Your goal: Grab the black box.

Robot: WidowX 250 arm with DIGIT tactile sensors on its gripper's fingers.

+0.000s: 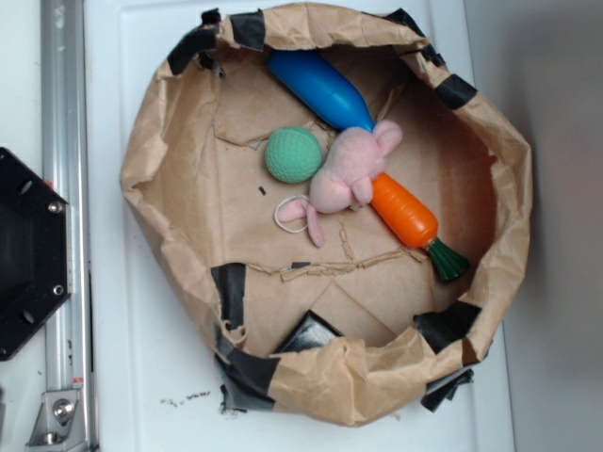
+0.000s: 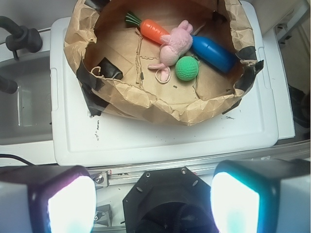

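Right now your claw (image 2: 153,201) hangs spread and empty, well short of the paper nest (image 2: 146,104). Your black box (image 2: 111,69) lies ahead and left, tucked against the nest's left wall.

A white table (image 1: 122,358) beside what looks like a grey wall (image 1: 556,188).

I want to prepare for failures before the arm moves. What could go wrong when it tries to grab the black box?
1. The black box sits tucked against the crumpled paper wall, so a finger could catch paper.
2. Black tape patches nearby look similar and could be mistaken for it.
3. The open gripper is far outside the enclosure and must clear the rim.
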